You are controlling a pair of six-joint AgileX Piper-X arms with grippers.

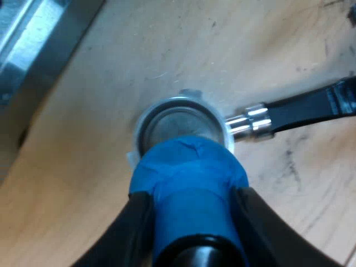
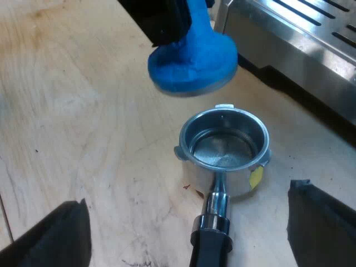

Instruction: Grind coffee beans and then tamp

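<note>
Just above metal holder on table, blue tamper gripped in L claw, R claw wide astride handle

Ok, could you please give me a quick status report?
Left gripper shut on blue tamper, held clear of metal holder. Right gripper open astride its handle. Basket looks empty. Path clear.

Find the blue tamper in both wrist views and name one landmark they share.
Left wrist view: the blue tamper is clamped in the left pincer, raised in front of the metal holder and covering part of its rim.
Right wrist view: the blue tamper hangs in the air just beyond the metal holder, close to the espresso machine.
Shared landmark: the metal holder's round basket, lying on the wooden table.
</note>
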